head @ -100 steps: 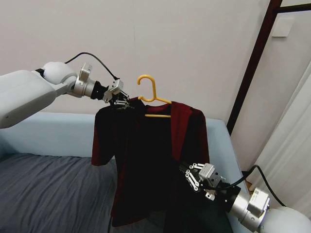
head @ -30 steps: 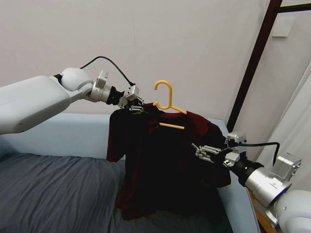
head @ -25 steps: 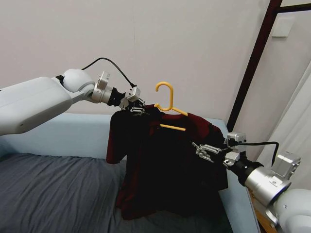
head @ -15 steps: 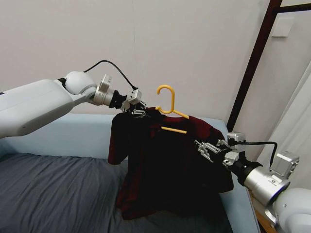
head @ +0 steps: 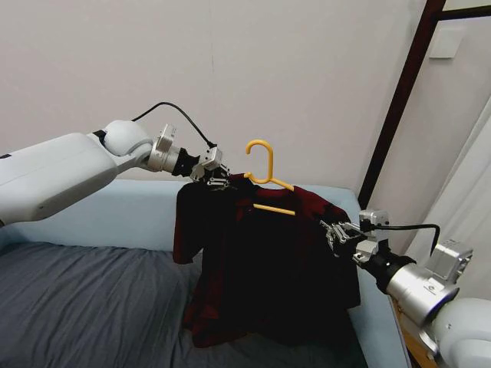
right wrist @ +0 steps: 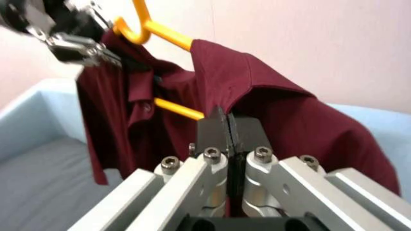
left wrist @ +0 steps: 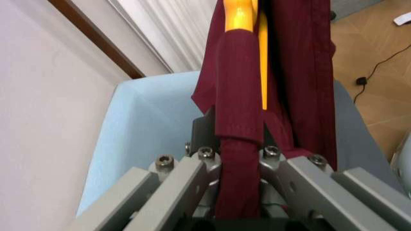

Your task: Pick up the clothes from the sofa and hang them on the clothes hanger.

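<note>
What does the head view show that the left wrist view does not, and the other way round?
Head view, not left wrist view: the right end effector shut on the right edge of the red shirt, and the whole shirt hanging spread. Left wrist view, not head view: the wooden floor with a black cable beside the sofa. Both: the left end effector shut on the shirt's fabric, the yellow hanger inside the shirt, the sofa.

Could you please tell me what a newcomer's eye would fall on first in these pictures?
A dark red shirt on a yellow hanger hangs in mid-air above the sofa, spread between the two arms. The left gripper is clamped on one shoulder beside the hook, and the right gripper pinches the opposite shoulder.
</note>
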### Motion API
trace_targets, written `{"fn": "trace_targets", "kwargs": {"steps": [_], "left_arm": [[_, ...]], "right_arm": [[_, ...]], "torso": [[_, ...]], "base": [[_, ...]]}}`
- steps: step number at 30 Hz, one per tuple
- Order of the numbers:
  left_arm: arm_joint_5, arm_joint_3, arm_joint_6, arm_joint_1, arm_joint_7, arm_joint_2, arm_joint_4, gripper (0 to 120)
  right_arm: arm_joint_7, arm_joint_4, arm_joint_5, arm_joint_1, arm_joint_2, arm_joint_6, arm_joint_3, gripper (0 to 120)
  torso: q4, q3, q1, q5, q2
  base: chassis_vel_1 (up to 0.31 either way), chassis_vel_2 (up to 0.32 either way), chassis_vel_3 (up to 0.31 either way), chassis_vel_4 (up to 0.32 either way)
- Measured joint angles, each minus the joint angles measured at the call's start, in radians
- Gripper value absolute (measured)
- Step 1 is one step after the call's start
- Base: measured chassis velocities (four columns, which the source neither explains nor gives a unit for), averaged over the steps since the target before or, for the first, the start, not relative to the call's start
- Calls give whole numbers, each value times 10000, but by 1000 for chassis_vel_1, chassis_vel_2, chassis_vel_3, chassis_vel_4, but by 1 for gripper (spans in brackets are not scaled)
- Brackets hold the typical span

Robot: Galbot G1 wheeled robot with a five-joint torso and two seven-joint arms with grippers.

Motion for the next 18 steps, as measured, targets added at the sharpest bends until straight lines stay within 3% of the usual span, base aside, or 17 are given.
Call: {"fn": "trace_targets", "kwargs": {"steps": [6, 9, 18], "left_arm": [[174, 44, -8, 66, -82, -120, 0, 1], [280, 115, 0, 144, -186, -252, 124, 1], [603, 135, 35, 353, -453, -900, 417, 1]], "right_arm": [[294, 242, -1557, 55, -797, -1101, 100, 0], [67, 288, -2855, 82, -1434, -1390, 90, 0], [-445, 360, -4855, 101, -2713, -1855, 91, 0]], "torso": [[-2, -1, 0, 0, 0], [1, 0, 0, -2, 0], [-2, 0, 0, 0, 0]], "base": [[0, 0, 0, 0], [0, 0, 0, 0], [0, 0, 0, 0]]}}
